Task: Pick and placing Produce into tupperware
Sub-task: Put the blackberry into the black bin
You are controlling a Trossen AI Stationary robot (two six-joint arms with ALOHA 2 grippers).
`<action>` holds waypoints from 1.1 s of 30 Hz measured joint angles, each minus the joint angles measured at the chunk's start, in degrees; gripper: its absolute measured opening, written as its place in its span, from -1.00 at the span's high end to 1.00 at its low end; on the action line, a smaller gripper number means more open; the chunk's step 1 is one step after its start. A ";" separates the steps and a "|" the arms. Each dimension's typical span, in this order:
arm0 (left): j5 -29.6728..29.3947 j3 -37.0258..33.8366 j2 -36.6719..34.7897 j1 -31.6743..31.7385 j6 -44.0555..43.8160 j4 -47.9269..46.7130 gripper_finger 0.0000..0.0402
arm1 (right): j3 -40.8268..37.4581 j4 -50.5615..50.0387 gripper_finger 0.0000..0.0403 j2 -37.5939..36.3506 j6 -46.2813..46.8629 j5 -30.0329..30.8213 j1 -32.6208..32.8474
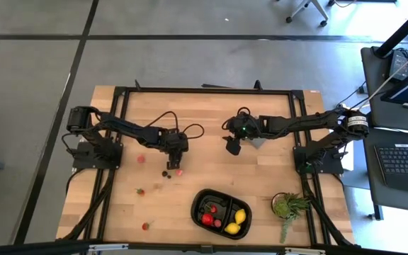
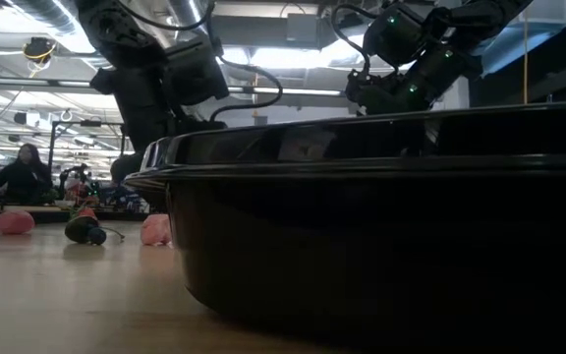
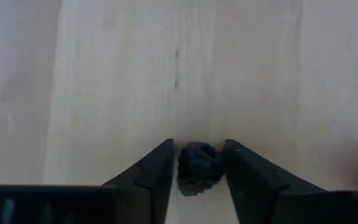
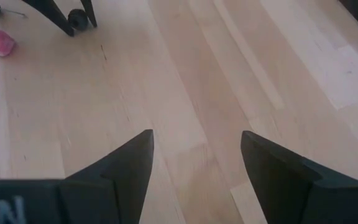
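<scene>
I have the wooden table (image 1: 261, 177) under both arms, and the black tupperware (image 1: 222, 212) sits near its front edge, already holding two yellow lemons (image 1: 237, 219) and a red piece (image 1: 207, 219). The tray is well apart from where I am working, and that long carry is my first worry: anything loosely pinched could drop on the way over.

The right gripper (image 1: 232, 147) waits above bare wood near the middle of the table, its fingers spread wide with nothing between them. It hangs behind and to the side of my working arm's direct line to the tray, but a careless swing could bring the two arms close.

The left gripper (image 3: 197, 171) is down at the table, fingers narrowed around a small dark berry (image 3: 198, 168), which sits right between the pads and appears to touch both (I cannot say how firm the hold is). The berry is lumpy and tiny, so I judge it could squirt out sideways or get crushed if I squeeze harder.

Just beside it lies a pink strawberry piece (image 1: 178, 171), with another dark berry (image 1: 165, 173) nearby; lifting crookedly could knock either away. More red bits (image 1: 141, 159) lie scattered further off.
</scene>
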 joint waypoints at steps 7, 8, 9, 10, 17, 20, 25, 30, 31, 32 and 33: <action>0.12 0.04 0.76 -0.02 0.08 -0.57 0.39 | 0.00 0.21 -0.21 0.00 0.00 0.00 0.00; 0.18 0.01 0.67 -0.02 0.08 -1.13 0.42 | 0.00 0.21 -0.21 -0.01 -0.01 0.00 0.00; 0.17 0.01 0.68 -0.03 0.08 -1.41 0.45 | 0.00 0.21 -0.21 0.00 0.00 0.00 0.00; 0.17 0.04 0.66 -0.03 0.08 -1.72 0.48 | 0.00 0.21 -0.21 -0.01 0.00 0.00 0.00; 0.15 0.08 0.68 -0.02 0.08 -2.26 0.55 | 0.00 0.41 -0.21 0.00 -0.02 0.00 0.00; 0.30 0.80 0.44 -0.02 0.07 -3.21 0.51 | 0.00 0.41 -0.21 -0.01 0.00 0.00 0.00; 5.95 5.02 -0.21 0.05 0.98 -6.76 0.58 | 0.00 0.41 -0.21 0.00 0.00 0.00 0.00; 17.77 10.19 -2.12 -0.48 2.19 -6.58 0.57 | -0.02 0.39 -0.21 -0.02 0.00 0.00 0.02; 20.19 10.99 -2.20 -1.00 2.76 -6.95 0.55 | -0.04 0.43 -0.21 -0.02 0.00 0.00 0.02; 22.71 12.06 -2.20 -1.69 2.99 -6.40 0.53 | -0.04 0.52 -0.21 0.00 0.00 0.00 0.01; 25.49 13.21 -2.24 -2.38 3.08 -5.43 0.52 | -0.04 0.46 -0.21 0.00 0.00 0.00 0.02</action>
